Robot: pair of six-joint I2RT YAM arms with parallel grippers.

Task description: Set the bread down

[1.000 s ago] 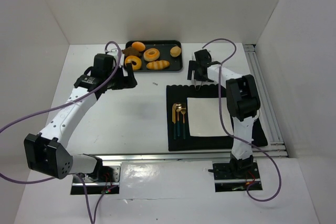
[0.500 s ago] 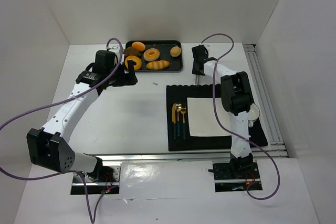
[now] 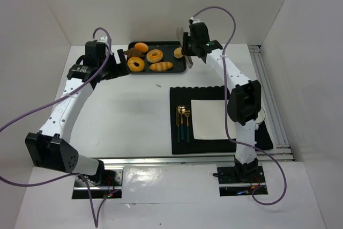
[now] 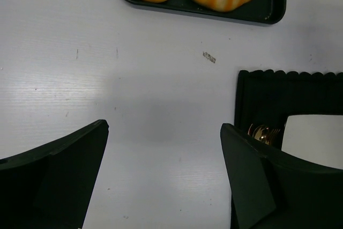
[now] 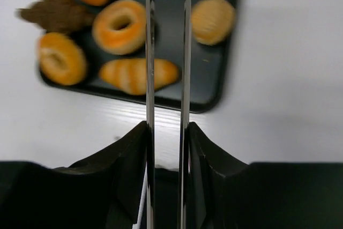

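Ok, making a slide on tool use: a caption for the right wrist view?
Right end effector grips metal tongs, their blades reaching over a black tray of breads.

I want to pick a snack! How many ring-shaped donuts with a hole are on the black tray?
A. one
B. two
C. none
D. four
B: the black tray holds one ring donut near its middle and a second ring donut by its left edge.
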